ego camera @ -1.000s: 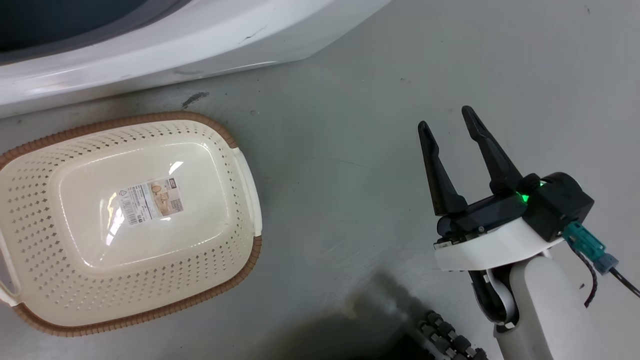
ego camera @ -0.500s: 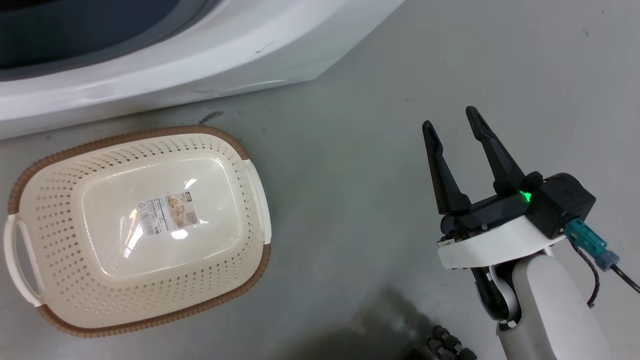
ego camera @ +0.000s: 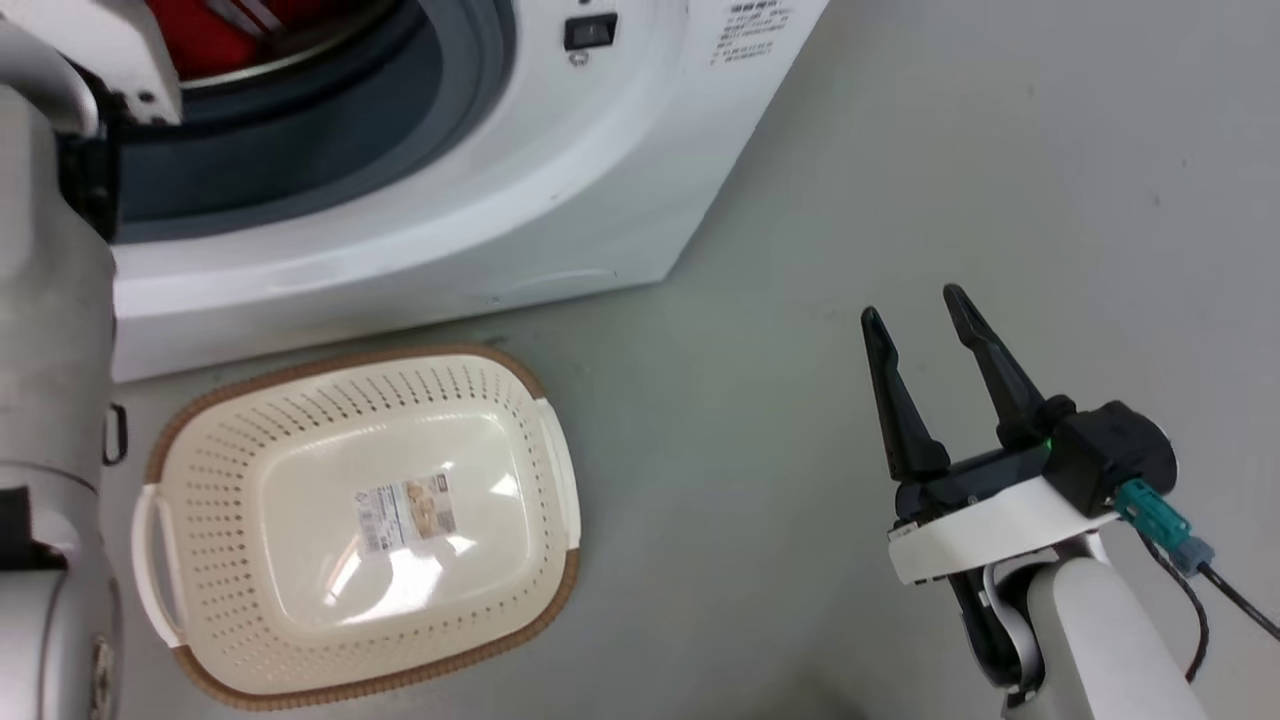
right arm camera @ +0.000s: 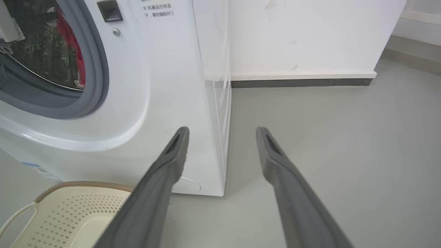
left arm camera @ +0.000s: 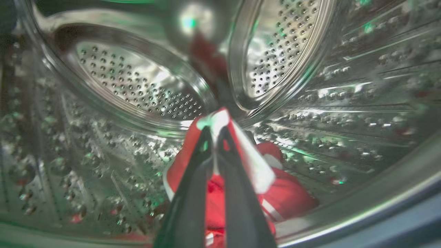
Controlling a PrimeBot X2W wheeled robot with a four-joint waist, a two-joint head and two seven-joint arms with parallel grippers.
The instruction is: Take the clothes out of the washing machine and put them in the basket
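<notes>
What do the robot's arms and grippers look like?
The right gripper has two long, tapering black fingers on a black body with a green light, a white wrist shell, a teal connector and black cable. The left gripper has like dark fingers; the left arm is pale grey.

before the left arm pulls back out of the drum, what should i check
1. Left gripper shut on the clothes: ok, red and white fabric pinched at the tips.
2. Whole load in that grip: cannot tell, more red fabric lies lower in the drum.
3. Basket ready before the washing machine: ok, empty, upright on the floor.
4. Right gripper out of the path: ok, open, over bare floor right of the basket.
</notes>
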